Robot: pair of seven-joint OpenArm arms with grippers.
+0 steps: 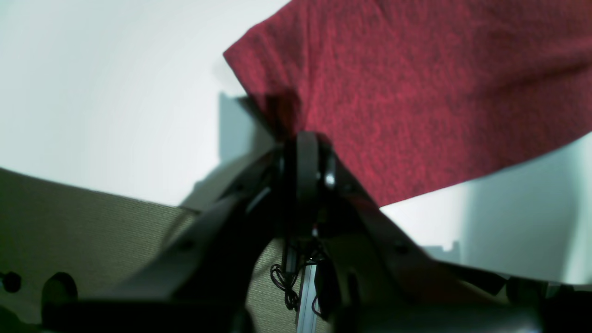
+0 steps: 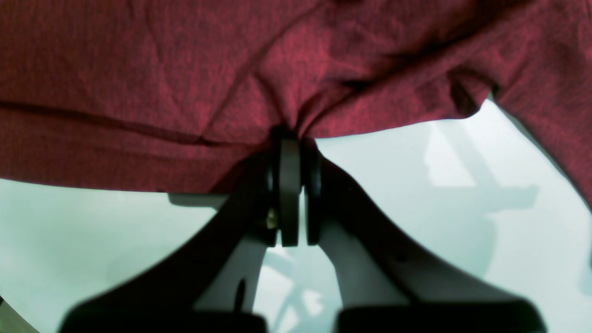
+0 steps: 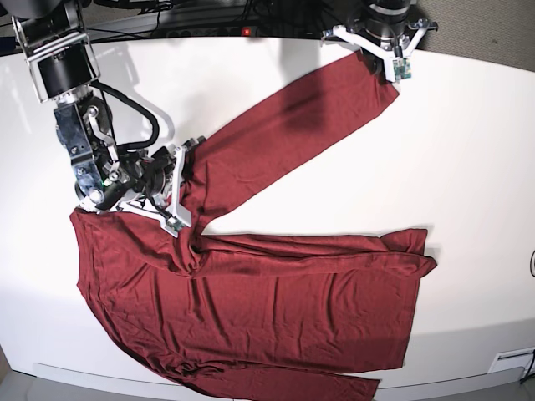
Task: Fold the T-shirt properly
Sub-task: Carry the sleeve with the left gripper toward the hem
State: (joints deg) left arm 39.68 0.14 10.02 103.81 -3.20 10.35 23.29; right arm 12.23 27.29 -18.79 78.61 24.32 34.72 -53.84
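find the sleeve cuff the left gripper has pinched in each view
Left wrist: the sleeve cuff hangs at upper centre, just above the shut left gripper.
Right wrist: not in view; only T-shirt fabric bunched at the right gripper.
Base: cuff at top right, below the left gripper.
Shared landmark: the white table.

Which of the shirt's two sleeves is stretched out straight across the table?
The upper sleeve, running diagonally to the far table edge, its cuff pinched by the left pincer. The other sleeve lies along the T-shirt's near edge.
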